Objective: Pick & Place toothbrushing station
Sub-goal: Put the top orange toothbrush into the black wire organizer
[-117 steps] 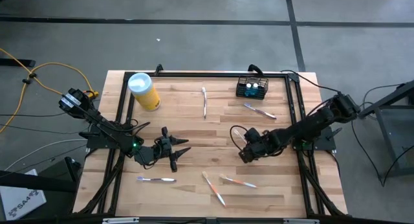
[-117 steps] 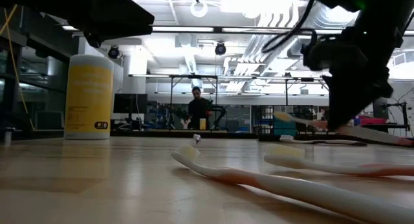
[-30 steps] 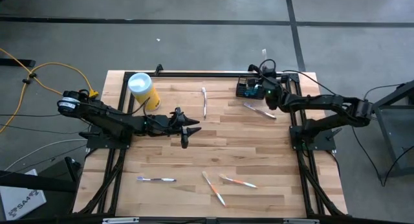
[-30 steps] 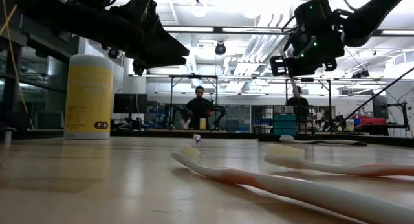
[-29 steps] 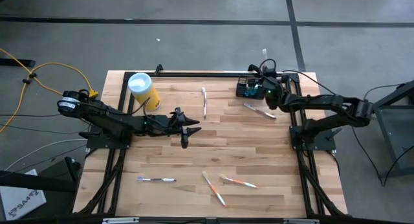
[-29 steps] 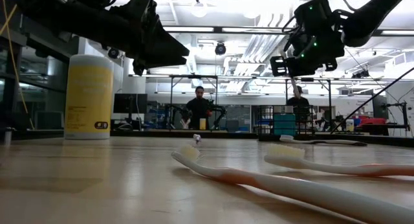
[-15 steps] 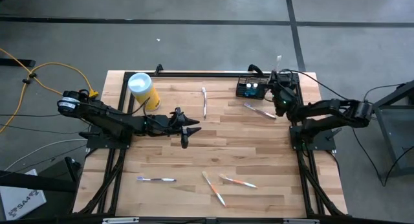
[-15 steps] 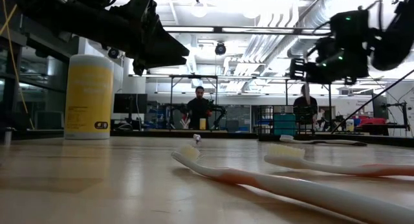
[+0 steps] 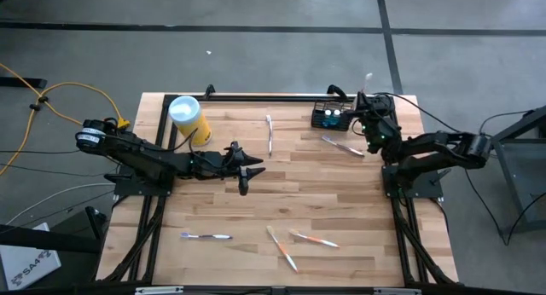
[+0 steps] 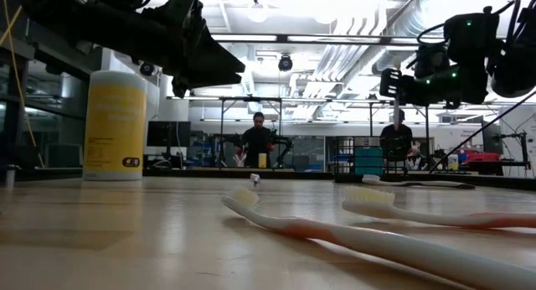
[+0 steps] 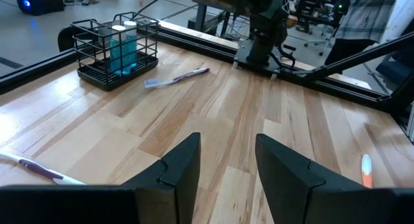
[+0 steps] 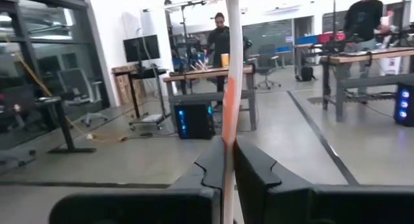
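Note:
The toothbrushing station, a small black wire basket [image 9: 332, 116] with blue bottles inside, rests on its base at the table's far right; it also shows in the left wrist view [image 11: 115, 49]. My right gripper [image 9: 369, 123] is just right of the basket, above the table, shut on a white and orange toothbrush [image 12: 230, 68]. My left gripper [image 9: 248, 170] is open and empty above the table's middle [image 11: 226, 162]. It hangs above the table in the low view [image 10: 205, 64], as does my right gripper [image 10: 423, 76]. My right gripper pinches the toothbrush's handle [image 12: 229, 130] between its two fingers. The brush runs out past the fingertips, and its free end [image 9: 368, 77] points up. It is lifted clear of the table and the basket.
A yellow canister [image 9: 189, 118] with a white lid stands at the far left. Loose toothbrushes lie at the far middle [image 9: 270, 133], beside the basket [image 9: 341, 145], and near the front edge [image 9: 205, 236] [image 9: 281, 248] [image 9: 314, 239]. A black frame [image 9: 281, 97] rims the table.
My right gripper has gone from over the basket toward the table's right edge, carrying the toothbrush with it, still shut. The basket has stayed in place.

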`<state>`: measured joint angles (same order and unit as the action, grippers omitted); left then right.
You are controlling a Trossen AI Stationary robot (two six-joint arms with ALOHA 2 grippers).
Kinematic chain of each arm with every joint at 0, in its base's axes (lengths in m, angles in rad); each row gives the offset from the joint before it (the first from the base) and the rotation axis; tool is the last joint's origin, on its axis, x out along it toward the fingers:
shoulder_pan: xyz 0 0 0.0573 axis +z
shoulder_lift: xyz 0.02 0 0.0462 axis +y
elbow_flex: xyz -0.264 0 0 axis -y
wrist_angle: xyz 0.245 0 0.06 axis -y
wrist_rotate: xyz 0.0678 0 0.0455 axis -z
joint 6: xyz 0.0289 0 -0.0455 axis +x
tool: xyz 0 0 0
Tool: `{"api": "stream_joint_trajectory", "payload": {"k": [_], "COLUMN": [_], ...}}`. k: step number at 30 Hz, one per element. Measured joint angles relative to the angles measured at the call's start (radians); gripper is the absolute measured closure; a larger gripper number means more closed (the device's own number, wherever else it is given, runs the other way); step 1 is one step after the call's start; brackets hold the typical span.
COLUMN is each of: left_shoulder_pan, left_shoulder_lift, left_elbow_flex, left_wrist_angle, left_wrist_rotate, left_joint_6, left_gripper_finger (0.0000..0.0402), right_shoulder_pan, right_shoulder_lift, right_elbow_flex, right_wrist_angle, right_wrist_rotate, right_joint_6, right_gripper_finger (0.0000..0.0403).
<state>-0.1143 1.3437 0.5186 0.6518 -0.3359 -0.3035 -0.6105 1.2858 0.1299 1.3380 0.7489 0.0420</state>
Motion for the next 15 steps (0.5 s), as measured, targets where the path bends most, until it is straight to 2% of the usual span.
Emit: {"api": "stream_joint_trajectory", "payload": {"k": [15], "left_shoulder_pan": [0.000], "left_shoulder_lift": [0.000], "left_elbow_flex": [0.000], "left_wrist_angle": [0.000], "left_wrist_rotate": [0.000], "left_joint_6": [0.000], "left_gripper_finger": [0.0260], "right_shoulder_pan": [-0.086], "right_shoulder_lift": [0.003], "right_elbow_flex": [0.000], "right_wrist_angle": [-0.080], "right_wrist_rotate": [-0.136], "right_joint_6": [0.073], "right_gripper_finger": [0.0392]}}
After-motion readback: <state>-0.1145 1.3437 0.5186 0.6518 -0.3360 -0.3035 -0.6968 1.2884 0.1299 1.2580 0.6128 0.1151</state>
